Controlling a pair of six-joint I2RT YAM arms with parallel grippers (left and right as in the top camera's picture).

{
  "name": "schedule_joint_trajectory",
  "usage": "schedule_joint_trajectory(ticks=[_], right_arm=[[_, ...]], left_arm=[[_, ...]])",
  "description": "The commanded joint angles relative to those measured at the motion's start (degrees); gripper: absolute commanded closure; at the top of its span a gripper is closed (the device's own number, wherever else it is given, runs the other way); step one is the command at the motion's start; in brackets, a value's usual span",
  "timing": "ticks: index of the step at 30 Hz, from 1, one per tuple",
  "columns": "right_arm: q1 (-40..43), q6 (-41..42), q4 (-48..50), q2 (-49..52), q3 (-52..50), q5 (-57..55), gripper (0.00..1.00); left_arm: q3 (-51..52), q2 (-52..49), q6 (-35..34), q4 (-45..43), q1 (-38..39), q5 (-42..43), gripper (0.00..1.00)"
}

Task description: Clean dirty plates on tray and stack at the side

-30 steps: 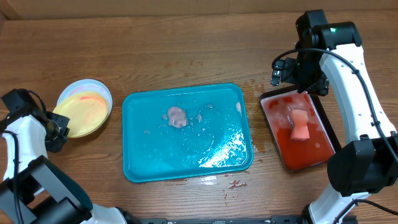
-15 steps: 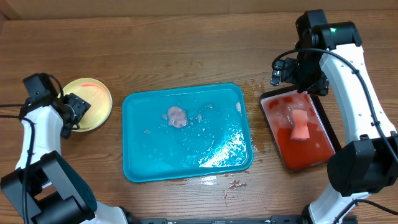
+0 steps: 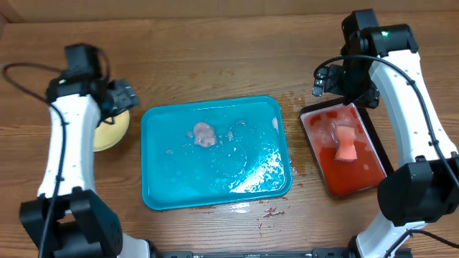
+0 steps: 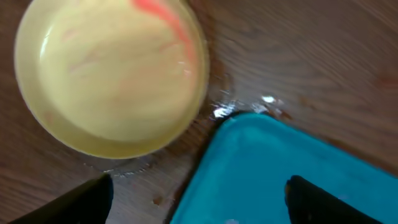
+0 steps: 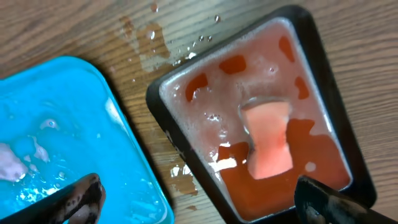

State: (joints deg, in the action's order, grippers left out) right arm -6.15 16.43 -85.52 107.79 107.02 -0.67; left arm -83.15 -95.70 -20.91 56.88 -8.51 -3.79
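A pale yellow plate (image 4: 112,74) with a red smear at its rim lies on the wood just left of the turquoise tray (image 4: 292,174). From overhead the plate (image 3: 111,132) is partly hidden under my left arm. No plates lie on the tray (image 3: 215,179), which is wet and carries a pinkish foam blob (image 3: 204,134). My left gripper (image 3: 123,99) hangs open over the gap between plate and tray corner, nothing between its fingers (image 4: 78,202). The right gripper (image 5: 208,202) is open and empty, above the far end of the black tray.
A small black tray (image 3: 373,140) of red liquid sits right of the turquoise tray, with a pink sponge (image 3: 346,143) lying in it. Drips and wet spots (image 3: 269,211) mark the wood around the trays. In the right wrist view the sponge (image 5: 270,140) lies mid-tray.
My left gripper went from shut to open, and the left arm swung from the front left edge back and right, ending beside the plate. The right arm stayed put.
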Motion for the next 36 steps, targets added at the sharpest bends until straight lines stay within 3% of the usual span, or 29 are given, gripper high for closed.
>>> schedule_joint_trajectory(ticks=[1, 5, 10, 14, 25, 36], right_arm=[[-0.37, -0.7, 0.26, -5.16, 3.02, -4.07, 0.0], [-0.37, -3.19, 0.31, -10.21, 3.02, -7.58, 0.0], [-0.55, -3.23, 1.6, -18.4, 3.02, -9.35, 0.0], [-0.66, -5.75, 3.45, -27.58, 3.02, -10.45, 0.0], [-0.63, -8.98, 2.56, -44.83, 2.93, -10.43, 0.0], [-0.63, -6.38, -8.17, -48.57, 2.86, -9.9, 0.0]], left_arm=[[-2.84, 2.23, 3.89, 2.91, 5.99, -3.17, 0.08], [-3.15, 3.98, 3.98, 3.45, 12.48, -6.14, 0.0], [-4.13, 9.7, 0.68, 3.28, 17.77, -11.85, 0.0], [-6.78, 18.23, 2.14, 4.09, 20.26, -14.84, 0.0], [-7.98, 41.24, 2.95, 10.34, 20.59, -18.95, 0.0], [-7.98, 52.13, 2.19, 14.69, 20.59, -20.79, 0.0]])
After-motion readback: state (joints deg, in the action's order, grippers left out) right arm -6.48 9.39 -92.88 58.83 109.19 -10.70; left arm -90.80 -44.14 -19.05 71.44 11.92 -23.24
